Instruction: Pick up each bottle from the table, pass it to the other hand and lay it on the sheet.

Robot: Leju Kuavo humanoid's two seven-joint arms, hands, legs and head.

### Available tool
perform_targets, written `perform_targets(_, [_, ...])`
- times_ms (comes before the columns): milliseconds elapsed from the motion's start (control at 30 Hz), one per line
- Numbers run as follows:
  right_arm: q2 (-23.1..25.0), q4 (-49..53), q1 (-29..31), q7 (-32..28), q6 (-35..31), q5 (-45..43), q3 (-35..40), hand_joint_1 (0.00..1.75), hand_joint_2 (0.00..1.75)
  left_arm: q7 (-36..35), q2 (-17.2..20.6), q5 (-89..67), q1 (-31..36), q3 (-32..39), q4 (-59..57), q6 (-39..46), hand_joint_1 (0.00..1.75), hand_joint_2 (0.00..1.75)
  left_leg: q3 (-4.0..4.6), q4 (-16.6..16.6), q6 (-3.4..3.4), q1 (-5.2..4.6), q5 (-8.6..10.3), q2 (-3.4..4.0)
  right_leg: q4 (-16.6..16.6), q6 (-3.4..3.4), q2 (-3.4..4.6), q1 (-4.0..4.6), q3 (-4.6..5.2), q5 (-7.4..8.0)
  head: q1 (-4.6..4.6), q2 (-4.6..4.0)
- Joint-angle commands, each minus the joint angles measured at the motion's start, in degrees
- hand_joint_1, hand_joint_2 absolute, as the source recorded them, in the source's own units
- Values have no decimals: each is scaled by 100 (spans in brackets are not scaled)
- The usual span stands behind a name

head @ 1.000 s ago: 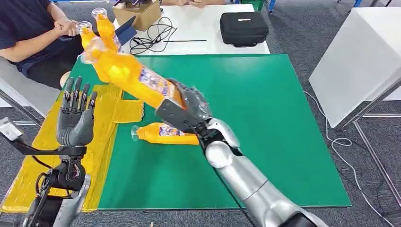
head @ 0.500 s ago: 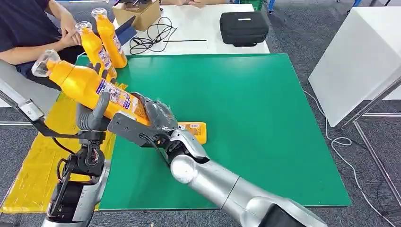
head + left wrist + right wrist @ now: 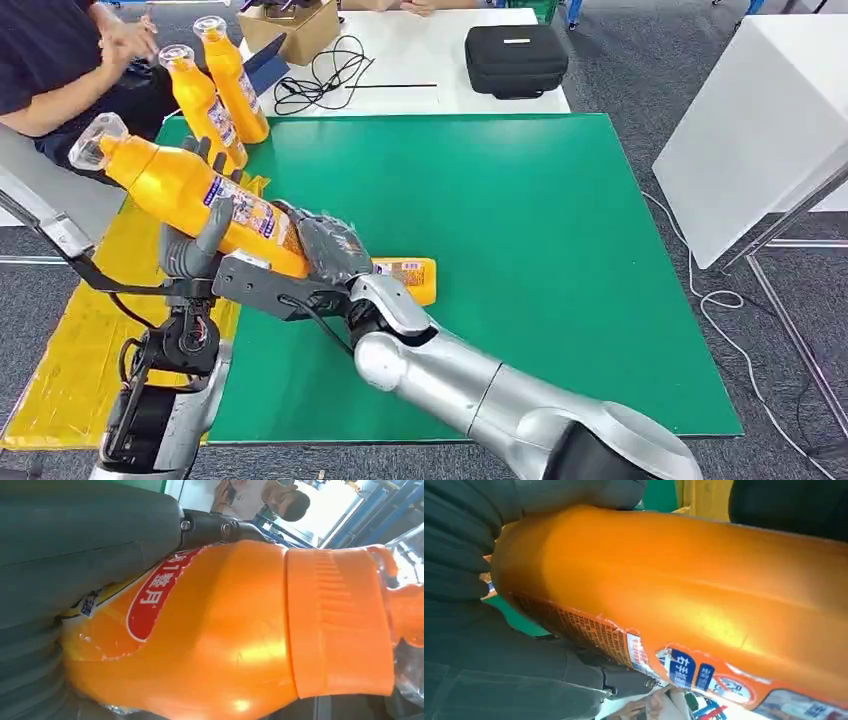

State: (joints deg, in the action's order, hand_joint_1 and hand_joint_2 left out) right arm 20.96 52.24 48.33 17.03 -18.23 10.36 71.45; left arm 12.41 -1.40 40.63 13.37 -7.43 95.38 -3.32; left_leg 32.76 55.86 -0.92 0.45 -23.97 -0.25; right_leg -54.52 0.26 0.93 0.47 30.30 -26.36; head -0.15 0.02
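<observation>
Head view: the held orange bottle (image 3: 190, 195) hangs in the air over the seam between the green mat (image 3: 520, 260) and the yellow sheet (image 3: 70, 340). Its long axis runs from about 10 o'clock, where the clear cap (image 3: 92, 142) points up and away toward the seated person (image 3: 60, 60), down to about 4 o'clock at its base. The right hand (image 3: 325, 250) is wrapped round the base end. The left hand (image 3: 195, 245) stands at the bottle's mid-body, thumb laid over the label and dark fingers rising behind it at 12 o'clock, so both hands are on the bottle. The handover looks under way; the next move likely turns on the left hand's hold being firm before the right lets go. The sheet lies at 7 o'clock from the bottle. A second bottle (image 3: 405, 275) lies flat on the mat at 3 o'clock of the right hand, and two upright bottles (image 3: 215, 85) stand at 12 o'clock.

Left wrist view: the left hand (image 3: 75, 555) presses against the bottle's labelled shoulder (image 3: 210, 630), fingers still open against it, the ribbed orange collar beyond.

Right wrist view: the right hand (image 3: 479, 645) clasps the bottle's base end (image 3: 674, 580), grey fingers curled round it.
</observation>
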Motion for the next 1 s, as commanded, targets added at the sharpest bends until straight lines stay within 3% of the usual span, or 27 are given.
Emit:
perform_targets(33, [-96, -206, -50, -73, 366, 98, 753, 175, 175, 3, -152, -27, 503, 59, -350, 53, 3, 175, -17, -4, 1, 7, -4, -22, 12, 8, -30, 7, -30, -7, 2, 0])
perform_targets(67, [-96, -232, -46, -86, 377, 108, 745, 175, 175, 26, -150, -28, 488, 81, -331, 59, 152, 175, -23, -4, 1, 6, -6, -25, 13, 11, -36, 6, -37, -11, 0, 0])
perform_targets(100, [-96, -246, -46, -91, 387, 113, 744, 175, 175, 43, -151, -22, 472, 101, -315, 59, 175, 175, -29, -4, 2, 6, -8, -26, 13, 12, -38, 7, -44, -13, 0, 0])
perform_targets(633, [-96, -617, 64, -189, 490, 137, 636, 175, 175, 103, -127, 52, 393, 256, -289, -14, 175, 175, -5, -2, 1, 3, 1, -15, 6, 5, -20, 3, -13, -2, 0, 0])
perform_targets(833, [-96, -994, 86, -537, 244, 203, 223, 175, 175, 185, 15, 138, 54, 694, -118, -265, 175, 175, -33, -9, 4, 7, -8, -6, 16, 9, -17, 7, -41, -7, 0, 0])
perform_targets(900, [-96, -1117, 56, -728, 33, 279, -67, 175, 175, 169, 8, 145, -59, 826, -53, -279, 175, 175, -28, -6, 3, 7, -9, -11, 13, 9, -21, 7, -38, -9, 0, 0])
perform_targets(933, [-96, -1201, 4, -1085, 58, 218, -568, 171, 175, 158, 38, 140, -171, 937, -12, -321, 175, 175, -20, -7, 2, 4, -4, -14, 12, 7, -22, 5, -29, -6, 2, 0])
perform_targets(967, [-96, -1244, -54, -1427, 257, 234, -1016, 0, 175, 164, 64, 118, -231, 1007, -20, -378, 175, 175, -27, -5, 3, 6, -7, -14, 12, 9, -24, 7, -37, -9, -2, 0])
perform_targets(1000, [-142, -1182, -129, -1602, 377, 443, -1498, 0, 0, 178, 93, 71, -282, 1082, -34, -461, 175, 175, -19, -5, 2, 3, -5, -7, 8, 7, -15, 4, -25, -6, 0, 0])
